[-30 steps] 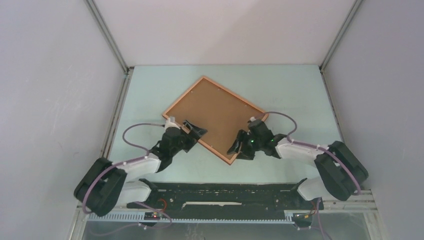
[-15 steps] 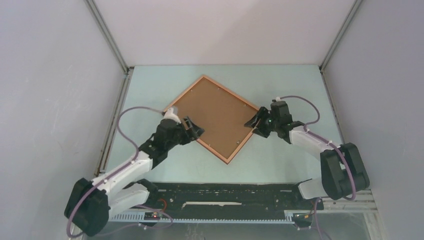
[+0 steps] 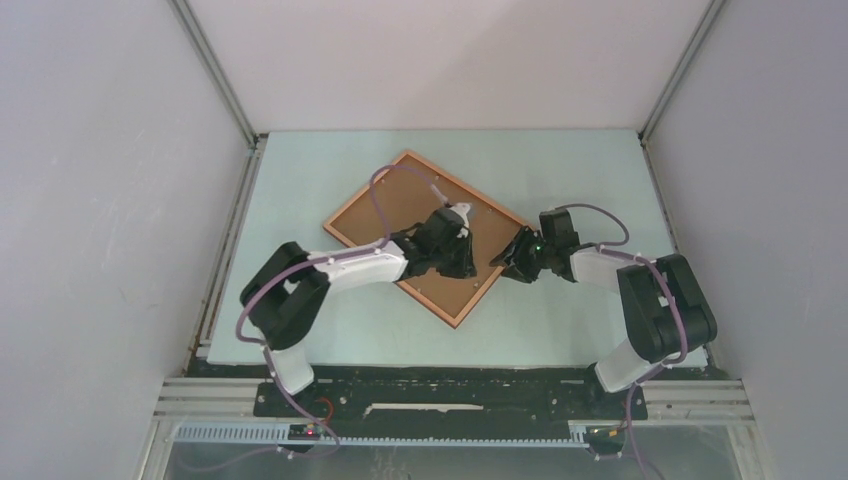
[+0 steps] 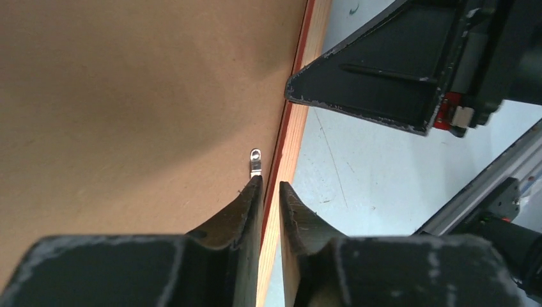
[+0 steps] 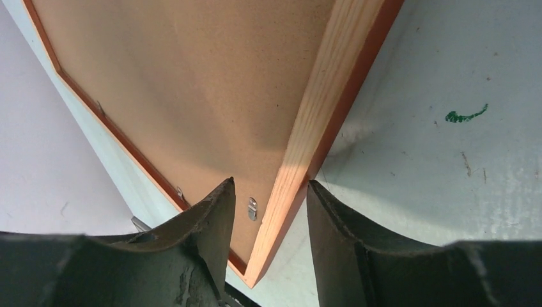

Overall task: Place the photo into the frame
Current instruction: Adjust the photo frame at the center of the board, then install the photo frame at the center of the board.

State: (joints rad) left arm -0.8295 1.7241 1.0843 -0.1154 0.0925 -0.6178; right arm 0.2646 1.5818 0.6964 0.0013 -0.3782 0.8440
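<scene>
Straddling the frame [image 5: 319, 115] edge, the right jaws gape.

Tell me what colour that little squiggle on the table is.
Green: the squiggle is drawn on the pale blue-green table. It shows best in the right wrist view.

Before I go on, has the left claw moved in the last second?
Yes. Measured against the left wall, the left claw has swung rightward, from the frame's lower-left edge to its lower-right edge.

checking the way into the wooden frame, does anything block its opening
Yes. A plain brown flat backing board fills the thin reddish-brown wooden frame, with small silver metal tabs at its edge. No photo is in view.
</scene>
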